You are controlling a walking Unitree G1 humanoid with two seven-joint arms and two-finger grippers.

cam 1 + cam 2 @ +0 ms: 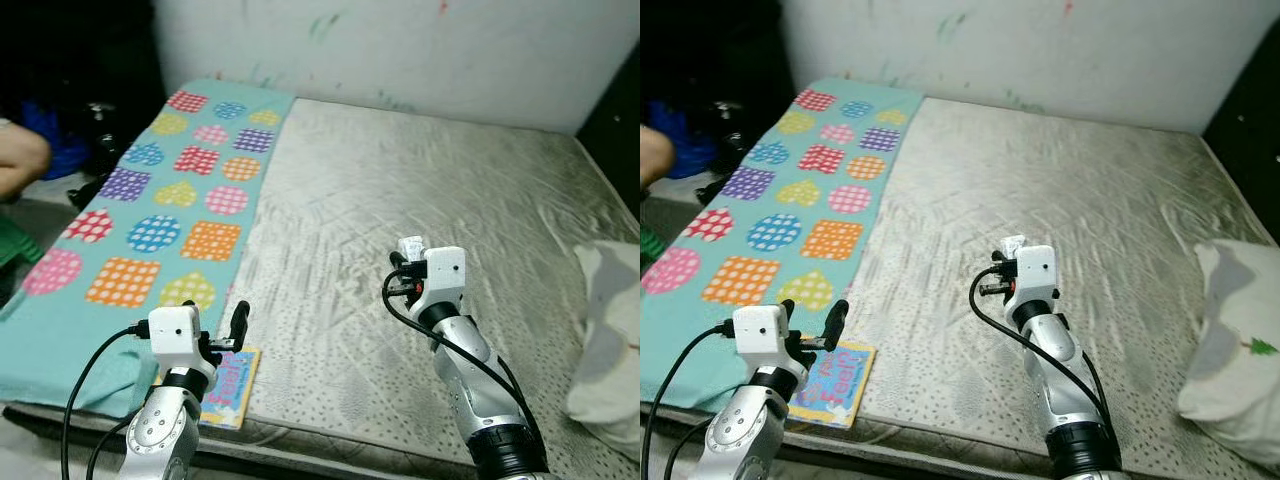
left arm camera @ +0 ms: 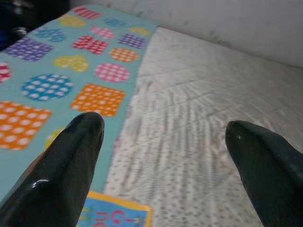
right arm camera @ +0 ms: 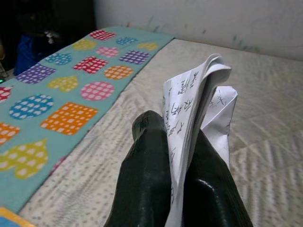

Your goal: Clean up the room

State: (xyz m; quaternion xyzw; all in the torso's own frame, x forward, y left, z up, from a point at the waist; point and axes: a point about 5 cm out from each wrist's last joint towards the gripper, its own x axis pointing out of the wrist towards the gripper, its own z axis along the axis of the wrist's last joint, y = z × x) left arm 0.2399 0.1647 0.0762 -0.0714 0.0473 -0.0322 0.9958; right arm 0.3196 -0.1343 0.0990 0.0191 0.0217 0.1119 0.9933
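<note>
My right gripper (image 3: pixel 177 137) is shut on a folded white paper (image 3: pixel 194 94) with handwriting, held above the middle of the grey mattress (image 1: pixel 420 180). The paper (image 1: pixel 410 245) sticks up from the fingers. My left gripper (image 2: pixel 163 130) hangs open high over the bed's front edge, nothing between its fingers (image 2: pixel 71 161). Below it lies a colourful booklet (image 1: pixel 232 385) flat on the mattress, beside the edge of a teal blanket (image 1: pixel 170 220) printed with dotted hearts, circles and squares.
A white and grey pillow (image 1: pixel 610 340) lies at the bed's right edge. A marked white wall (image 1: pixel 400 50) runs behind the bed. A person's bent bare limb and dark clutter (image 1: pixel 95 130) are on the left beyond the blanket.
</note>
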